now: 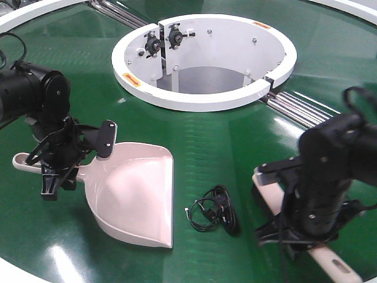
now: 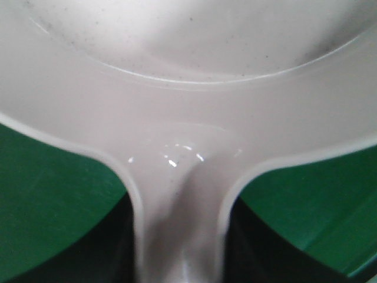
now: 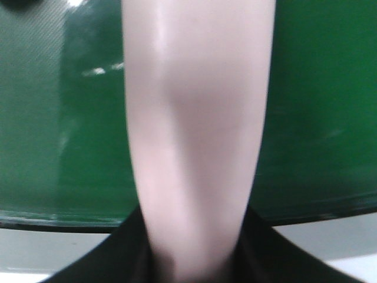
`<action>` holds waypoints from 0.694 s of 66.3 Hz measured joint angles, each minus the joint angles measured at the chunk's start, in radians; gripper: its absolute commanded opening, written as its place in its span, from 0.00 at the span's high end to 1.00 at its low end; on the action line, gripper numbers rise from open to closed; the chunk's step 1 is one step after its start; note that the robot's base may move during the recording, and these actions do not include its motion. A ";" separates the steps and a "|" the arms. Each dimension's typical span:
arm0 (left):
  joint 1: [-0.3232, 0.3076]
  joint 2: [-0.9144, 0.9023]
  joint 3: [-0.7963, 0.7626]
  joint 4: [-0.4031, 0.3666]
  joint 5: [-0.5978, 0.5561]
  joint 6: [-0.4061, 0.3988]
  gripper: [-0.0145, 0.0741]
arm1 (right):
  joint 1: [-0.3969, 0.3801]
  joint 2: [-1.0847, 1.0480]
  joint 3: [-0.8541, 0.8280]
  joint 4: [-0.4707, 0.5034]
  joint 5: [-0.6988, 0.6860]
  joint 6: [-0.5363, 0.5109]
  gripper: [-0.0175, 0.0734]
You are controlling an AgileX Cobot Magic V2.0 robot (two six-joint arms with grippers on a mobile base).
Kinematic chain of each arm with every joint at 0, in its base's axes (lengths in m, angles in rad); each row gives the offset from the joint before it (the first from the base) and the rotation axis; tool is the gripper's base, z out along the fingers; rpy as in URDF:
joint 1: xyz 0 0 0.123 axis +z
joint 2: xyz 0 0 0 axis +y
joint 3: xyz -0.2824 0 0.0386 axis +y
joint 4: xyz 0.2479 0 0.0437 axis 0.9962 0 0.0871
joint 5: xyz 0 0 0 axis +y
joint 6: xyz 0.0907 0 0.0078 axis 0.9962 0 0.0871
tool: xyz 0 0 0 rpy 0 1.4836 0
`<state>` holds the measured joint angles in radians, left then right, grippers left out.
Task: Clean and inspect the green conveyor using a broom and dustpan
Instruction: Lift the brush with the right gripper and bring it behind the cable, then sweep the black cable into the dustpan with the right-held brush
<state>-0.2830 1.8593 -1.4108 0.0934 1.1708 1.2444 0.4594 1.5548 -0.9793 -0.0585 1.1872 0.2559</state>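
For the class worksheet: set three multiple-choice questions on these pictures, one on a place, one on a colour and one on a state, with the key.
1. Where does the tangled black cable lie? A. On the glossy dark-green conveyor belt, beside the beige-pink plastic dustpan. B. Inside the dustpan. C. On the floor.
2. What colour is the ring-shaped hub? A. Green. B. White. C. Black.
3. The left gripper is: A. open. B. shut on the cable. C. shut on the dustpan's handle.
Key: 1 A, it rests on bare belt; 2 B, its rim shows white; 3 C, the handle runs between its fingers.
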 measured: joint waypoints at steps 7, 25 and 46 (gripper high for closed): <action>0.000 0.000 0.000 0.000 0.000 0.000 0.84 | 0.038 0.062 -0.022 0.010 0.006 0.027 0.81; 0.000 0.000 0.000 0.000 0.000 0.000 0.84 | 0.120 0.201 -0.170 0.130 0.023 0.039 0.81; 0.000 0.000 0.000 0.000 0.000 0.000 0.84 | 0.231 0.419 -0.433 0.241 0.037 0.038 0.81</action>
<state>-0.2830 1.8593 -1.4108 0.0934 1.1708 1.2444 0.6900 1.9734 -1.4119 0.1830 1.2237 0.2943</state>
